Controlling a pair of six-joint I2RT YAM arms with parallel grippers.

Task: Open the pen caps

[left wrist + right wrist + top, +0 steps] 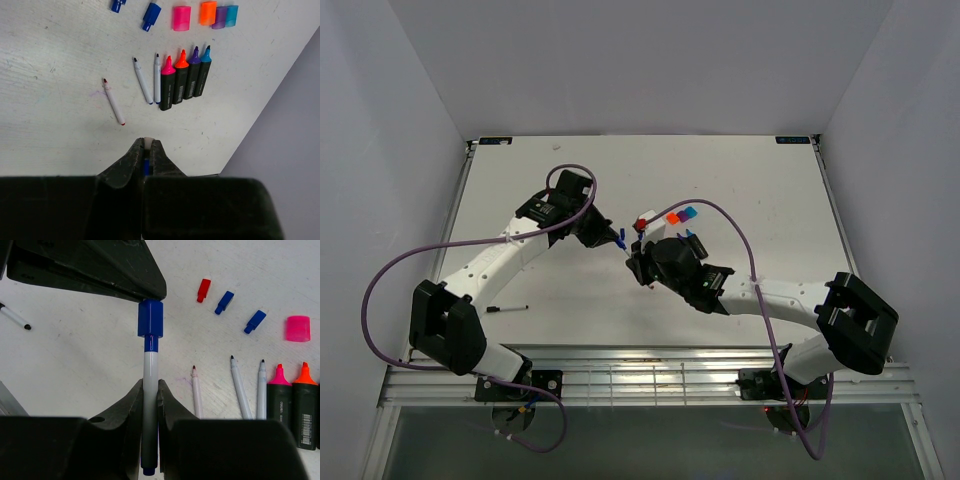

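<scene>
A thin white pen (150, 371) is held between my two grippers above the table. My right gripper (149, 385) is shut on its white barrel. My left gripper (146, 145) is shut on its blue pen cap (150, 318), which still covers the tip. In the top view the two grippers, left (610, 235) and right (638, 256), meet at mid-table. Loose pen caps lie beyond: red (203, 290), two blue (224, 302) (255, 321), pink (181, 18), orange (208, 13), purple (220, 17) and cyan (231, 15).
Three uncapped white pens (113, 101) (142, 80) (157, 78) and several uncapped black markers (185, 80) lie side by side below the caps. Another thin pen (507, 309) lies near the left arm. A grey wall (290, 150) borders the table.
</scene>
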